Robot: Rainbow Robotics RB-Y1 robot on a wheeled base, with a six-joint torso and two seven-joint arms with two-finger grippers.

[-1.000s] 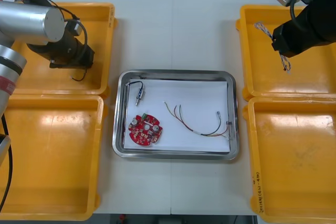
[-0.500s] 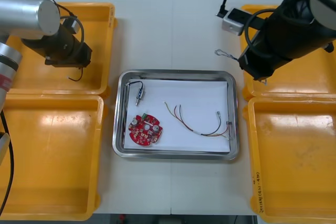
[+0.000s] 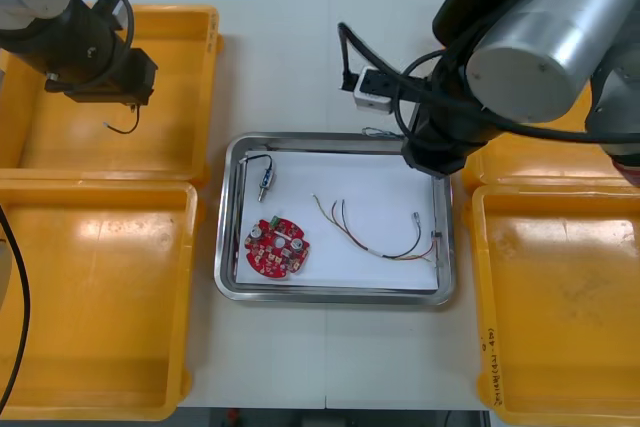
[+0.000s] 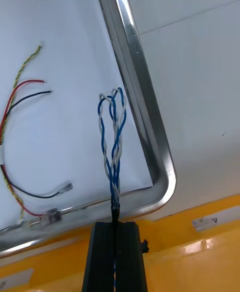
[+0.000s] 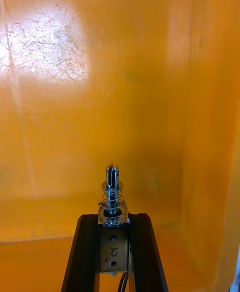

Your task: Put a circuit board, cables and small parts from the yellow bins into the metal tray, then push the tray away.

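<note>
— Blue and white strands, twisted together: who has them?

— The right gripper (image 4: 115,224). Its fingers (image 4: 102,257) are pressed almost together, pinching the twisted blue and white cable (image 4: 114,137) near its middle. Part of it reaches out ahead of the fingertips, looped at its far end, over the white inside of the metal tray (image 4: 142,117), just within a corner of the rim.

— And from above?

— There the right arm's bulk covers those fingers at the tray's far right corner, and the held cable is too thin to make out with any certainty.

— What lies near the fingertips?

— Off to one side of the held cable, apart from it, the red and yellow cable (image 4: 12,102) rests on the tray floor. Behind the fingertips is the wall of a right-side yellow bin (image 4: 190,257), and past the rim is bare worktop (image 4: 200,47).

— The left gripper?

— The left gripper (image 5: 114,217) has its fingers (image 5: 82,257) apart by the width of a spring-wound small metal part (image 5: 113,197) clamped between them, with its slotted tip poking out beyond the fingertips. Seen from above, it hangs over the far-left yellow bin (image 3: 60,147), the wrist hiding the fingers, and a thin black lead (image 3: 122,127) dangles beneath.

— Anything else in the tray?

— A round red circuit board (image 3: 275,247) and a second small metal part (image 3: 266,177), both well away from either pair of fingers.
</note>
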